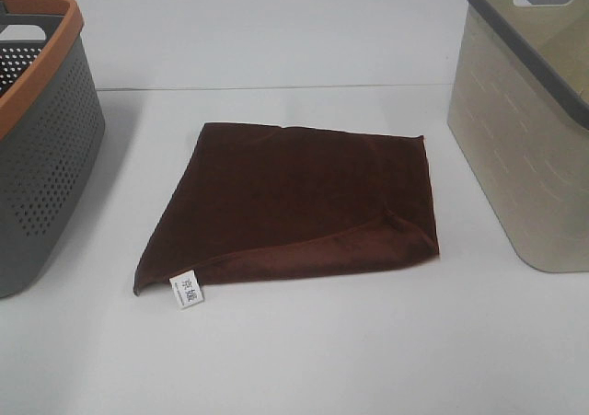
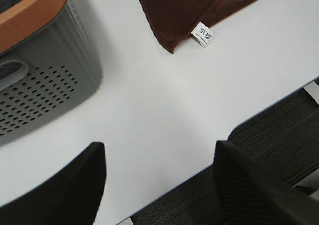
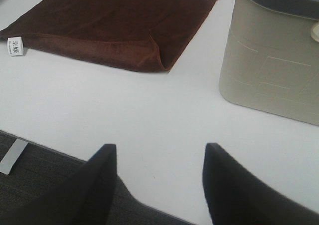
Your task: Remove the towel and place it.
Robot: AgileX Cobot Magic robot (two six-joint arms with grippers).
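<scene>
White tabletop (image 1: 304, 360) carries every item noted. Two baskets stand at opposite sides, well apart. On the left of the overhead view is a grey basket (image 1: 41, 157) with perforated walls and an orange rim (image 1: 41, 61); on the right is a beige basket (image 1: 525, 130) with a dark grey rim and a handle cut-out.

Between them, touching neither, lies the towel (image 1: 294, 199), dark brown and plush. It lies flat on the tabletop, folded over on itself, with a doubled edge along the near side and a turned-up corner towards the beige basket. A small white label (image 1: 188, 290) with printed characters projects from the near corner on the grey basket's side.

Left gripper (image 2: 159, 185) hangs over the table's front edge near the grey basket, fingers part open, nothing between them. Right gripper (image 3: 157, 185) sits likewise over the front edge near the beige basket, fingers part open and holding nothing. Neither touches the towel.
</scene>
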